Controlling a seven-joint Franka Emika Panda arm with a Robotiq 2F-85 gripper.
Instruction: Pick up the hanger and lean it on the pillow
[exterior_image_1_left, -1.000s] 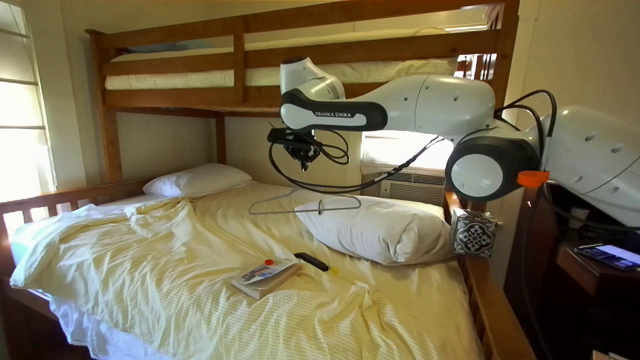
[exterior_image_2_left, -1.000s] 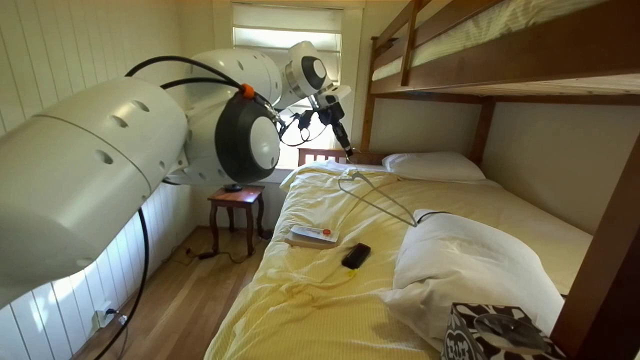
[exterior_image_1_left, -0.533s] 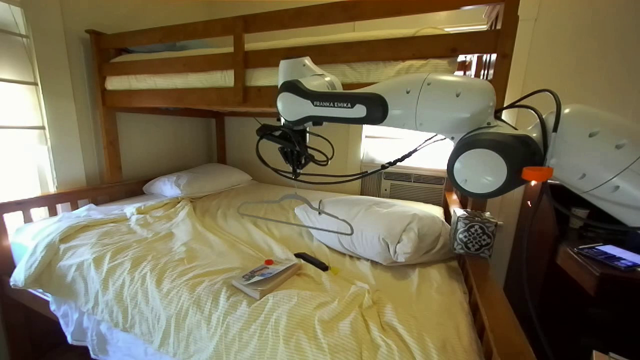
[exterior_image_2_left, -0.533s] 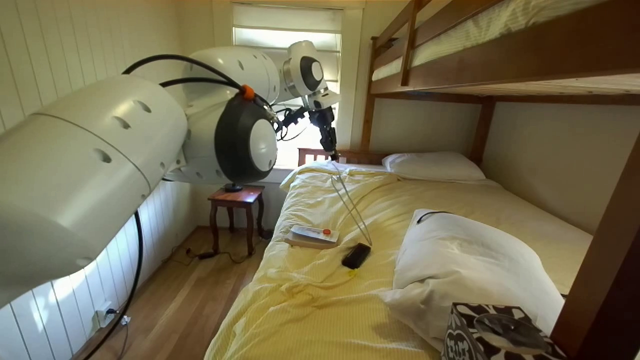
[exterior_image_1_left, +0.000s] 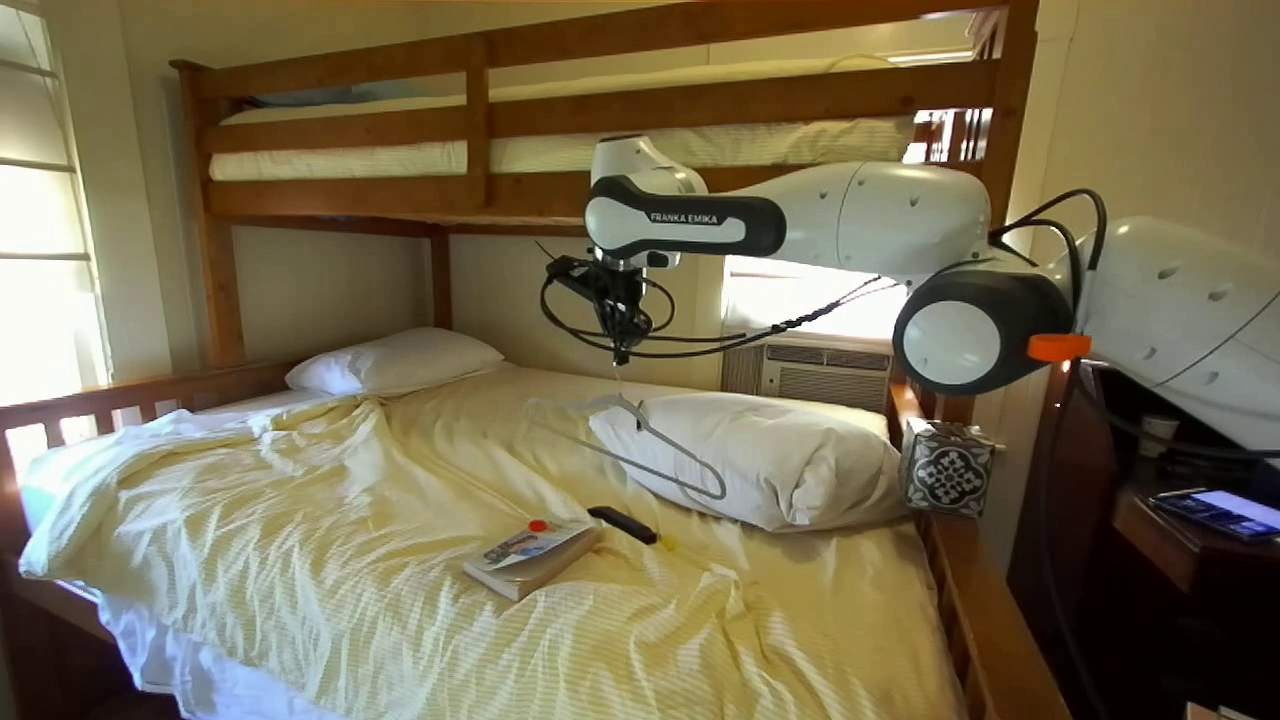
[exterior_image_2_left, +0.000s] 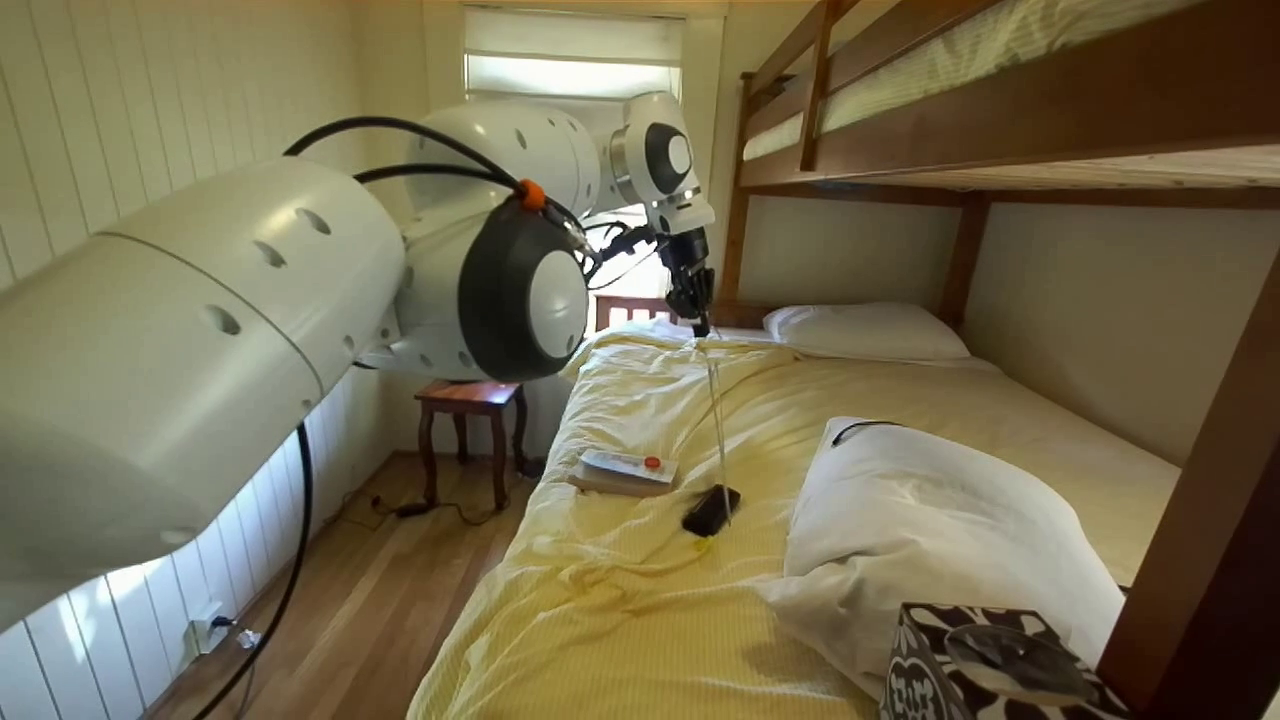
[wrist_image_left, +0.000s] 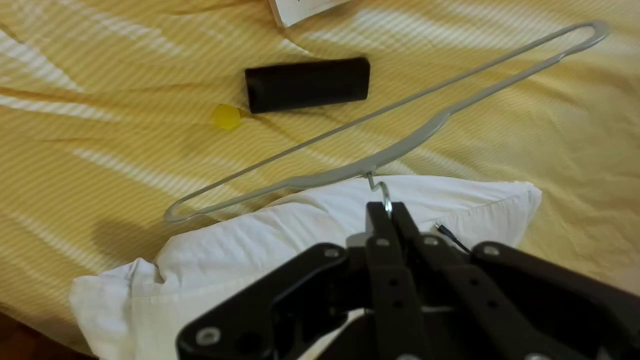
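The grey thin hanger (exterior_image_1_left: 610, 402) hangs in the air by its metal hook from my gripper (exterior_image_1_left: 621, 358). In an exterior view the hanger (exterior_image_2_left: 717, 420) shows nearly edge-on, left of the pillow (exterior_image_2_left: 940, 550), with a gap in that picture. In the wrist view my gripper (wrist_image_left: 388, 206) is shut on the hook, and the hanger (wrist_image_left: 330, 176) spreads out beyond the fingertips, over the bedspread. The large white pillow (wrist_image_left: 225, 245) lies below the fingers there. In an exterior view the hanger's right end overlaps the pillow (exterior_image_1_left: 770, 460); touching cannot be told.
A black bar (wrist_image_left: 307, 85), a yellow cap (wrist_image_left: 226, 116) and a book (exterior_image_1_left: 530, 560) with a red cap lie on the bedspread. A dark cable (exterior_image_2_left: 862, 428) lies on the pillow. A flatter pillow (exterior_image_1_left: 395, 360), a patterned box (exterior_image_1_left: 948, 468) and the upper bunk rail (exterior_image_1_left: 340, 193) surround the bed.
The hanger has swung from slanting toward the pillow to showing nearly edge-on in an exterior view. My gripper has dropped a little, first moving left, then back right in both exterior views, still shut on the hook.
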